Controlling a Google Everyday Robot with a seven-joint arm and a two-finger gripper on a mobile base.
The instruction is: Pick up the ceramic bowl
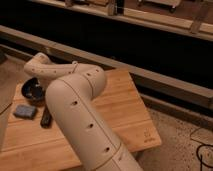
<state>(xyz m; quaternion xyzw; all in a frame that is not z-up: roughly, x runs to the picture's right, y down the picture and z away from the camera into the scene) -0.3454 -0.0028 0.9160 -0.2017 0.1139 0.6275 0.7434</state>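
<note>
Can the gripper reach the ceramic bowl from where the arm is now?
Probably yes. The arm bends over the wooden table toward the ceramic bowl, and the gripper sits right above it. Nothing shows between them, though the arm hides the gripper's tip.

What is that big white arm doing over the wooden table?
A one-armed robot is reaching across the wooden table toward a black ceramic bowl near its far left corner. The gripper is right at the bowl, under the end of the arm, and mostly hidden. The bowl looks to be resting on the table, not lifted. Beside it lie a small blue-grey pad and a dark slim object, both untouched.
</note>
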